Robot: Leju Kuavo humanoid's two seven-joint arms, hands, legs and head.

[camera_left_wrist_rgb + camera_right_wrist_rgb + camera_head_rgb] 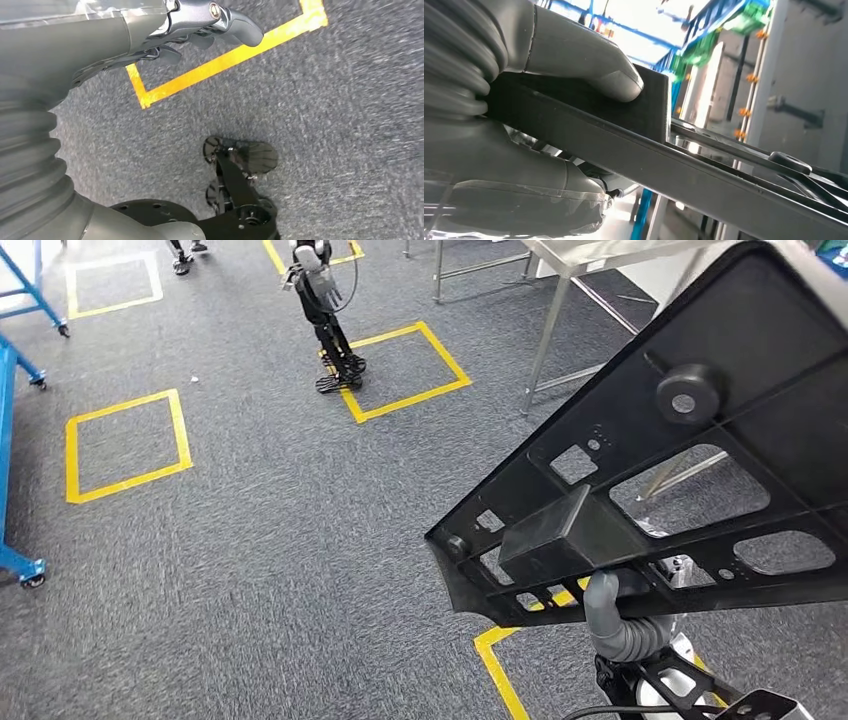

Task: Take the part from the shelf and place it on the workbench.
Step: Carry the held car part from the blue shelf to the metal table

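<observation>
The black part [690,460], a flat openwork panel, is clamped near one edge by the right hand [612,605], whose thumb [589,70] is pressed on a raised block. Much of the panel is cantilevered beyond the grip, so a swing or slip could be caused by a turn. The left hand [200,30] is hung low, fingers open, holding nothing. Farther off, a metal workbench [570,260] is seen; its legs could be struck by the panel's far corner.
</observation>
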